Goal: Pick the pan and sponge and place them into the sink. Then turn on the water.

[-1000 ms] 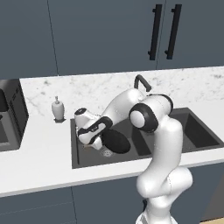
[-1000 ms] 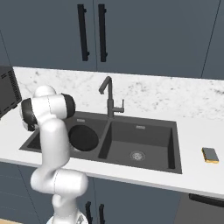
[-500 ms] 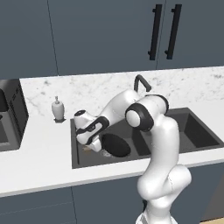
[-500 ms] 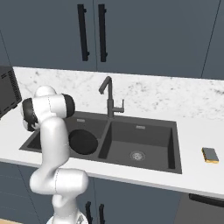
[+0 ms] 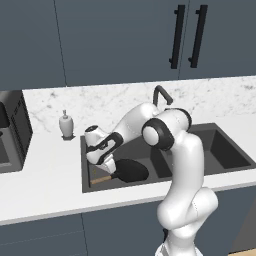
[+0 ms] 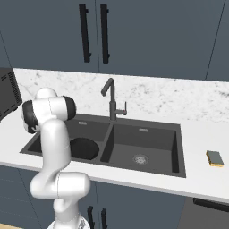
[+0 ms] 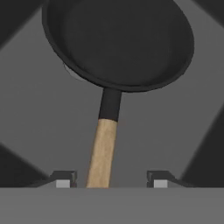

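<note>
hand view has the gripper (image 7: 109, 177) spread wide, its fingertips apart on either side of the pan's (image 7: 120, 41) wooden handle, not touching. pan lies in the sink's (image 6: 147, 134) left basin; sponge (image 6: 215, 158) sits on the counter at the sink's 3 o'clock.

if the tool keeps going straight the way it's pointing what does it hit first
Most likely the pan's wooden handle, which runs between the open tool's fingertips, with the sink floor just behind. How far below is unclear.
</note>
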